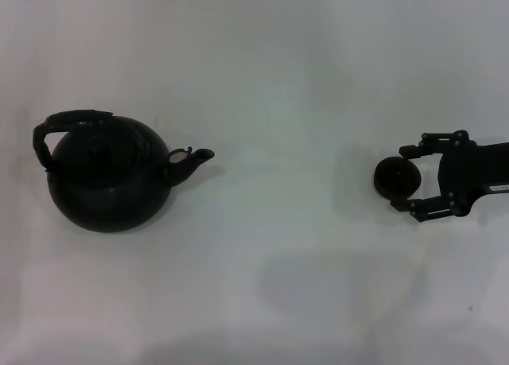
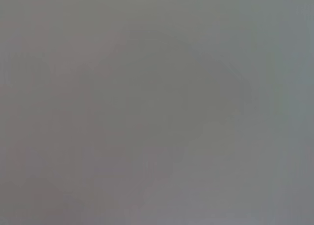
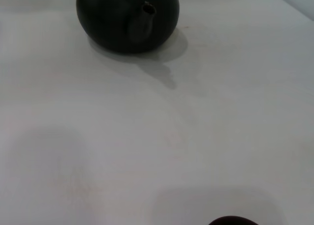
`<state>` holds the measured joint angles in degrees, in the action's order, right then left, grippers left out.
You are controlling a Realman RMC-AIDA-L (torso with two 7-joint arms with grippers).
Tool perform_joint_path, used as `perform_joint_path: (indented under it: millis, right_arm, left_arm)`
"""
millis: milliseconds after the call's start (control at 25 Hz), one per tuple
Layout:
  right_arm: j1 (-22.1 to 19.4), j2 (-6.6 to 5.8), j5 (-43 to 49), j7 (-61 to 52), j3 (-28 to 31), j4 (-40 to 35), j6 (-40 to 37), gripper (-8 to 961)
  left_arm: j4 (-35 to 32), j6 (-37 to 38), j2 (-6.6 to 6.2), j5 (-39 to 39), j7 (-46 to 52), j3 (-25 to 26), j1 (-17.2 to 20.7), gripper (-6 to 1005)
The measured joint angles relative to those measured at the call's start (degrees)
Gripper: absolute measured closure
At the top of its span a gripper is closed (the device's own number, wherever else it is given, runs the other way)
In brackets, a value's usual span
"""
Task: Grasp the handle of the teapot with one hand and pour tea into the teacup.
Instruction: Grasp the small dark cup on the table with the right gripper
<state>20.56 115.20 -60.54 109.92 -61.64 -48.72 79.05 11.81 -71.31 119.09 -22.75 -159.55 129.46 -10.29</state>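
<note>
1. Head view gives you the white worktop [image 1: 286,63], which carries everything.
2. Your teapot [image 1: 107,178] sits upright on the robot's left side, its spout aimed toward the right pincer; the right wrist view looks straight at that spout across bare worktop.
3. Its handle [image 1: 67,122] arches over the top, with nothing touching it.
4. Your right pincer [image 1: 406,178] reaches in from the right edge, jaws spread to either side of the teacup; whether the fingers press on it, you cannot tell.
5. Your teacup [image 1: 396,176] sits well apart from the teapot.
6. Your left pincer appears in no view.
</note>
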Motion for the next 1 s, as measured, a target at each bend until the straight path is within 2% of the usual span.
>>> perform_joint_path:
  millis: [400,1000]
  right_arm:
    - [0.45,0.03,-0.95,0.21,-2.9,0.95,-2.69,93]
    - [0.45,0.03,-0.99,0.65,-2.96,1.27,-4.19,107]
  left_arm:
    - [0.07,0.0,0.01,-0.01,-0.11,0.0,0.0,269]
    - [0.23,0.03,-0.08,0.03,-0.14,0.0,-0.18,269]
